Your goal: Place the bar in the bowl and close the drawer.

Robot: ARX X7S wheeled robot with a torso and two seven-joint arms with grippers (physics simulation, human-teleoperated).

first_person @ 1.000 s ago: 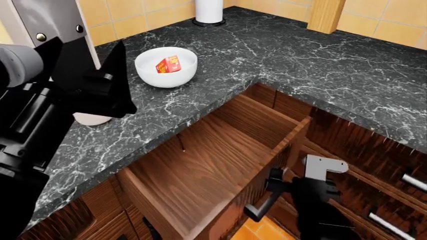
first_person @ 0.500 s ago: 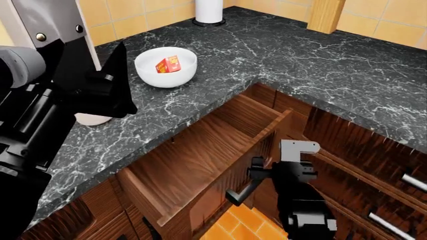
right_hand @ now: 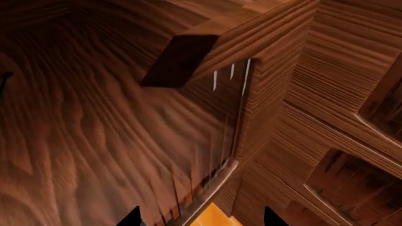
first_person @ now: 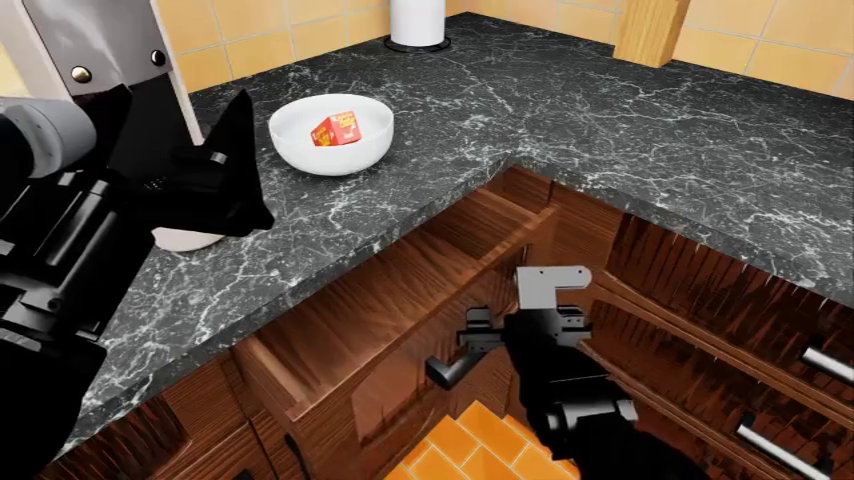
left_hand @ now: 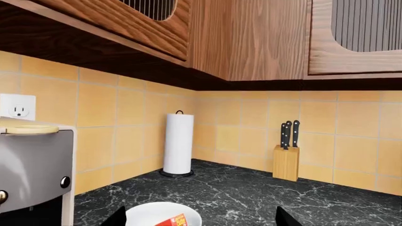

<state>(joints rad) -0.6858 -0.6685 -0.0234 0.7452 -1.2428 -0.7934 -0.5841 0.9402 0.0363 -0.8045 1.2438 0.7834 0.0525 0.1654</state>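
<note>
The bar [first_person: 338,129] already lies in the bowl [first_person: 332,133], propped against its inner wall, and the bowl stands on the black marbled worktop [first_person: 601,120] toward its back edge, near the tiled wall. That half of the job looks done, which would explain why the left gripper [first_person: 220,160] hangs idle above the worktop beside the bowl; its dark fingers stand spread apart, holding nothing.

The work now is at the drawer [first_person: 387,300], which juts out partly open under the worktop's front edge at the inner corner. The right gripper [first_person: 514,335] sits right against the drawer's ribbed front by the dark bar handle [first_person: 451,368], placed, I judge, to push the front inward. Whether its jaws are open or closed on the handle I cannot tell from here; the wrist camera shows mostly wood grain close up.

Around it, a paper-towel roll [left_hand: 178,143] and a knife block [left_hand: 285,161] stand at the back of the worktop against yellow tiles, wooden cabinets [left_hand: 251,37] hang above, and a grey coffee machine [left_hand: 31,174] sits at the near end.
</note>
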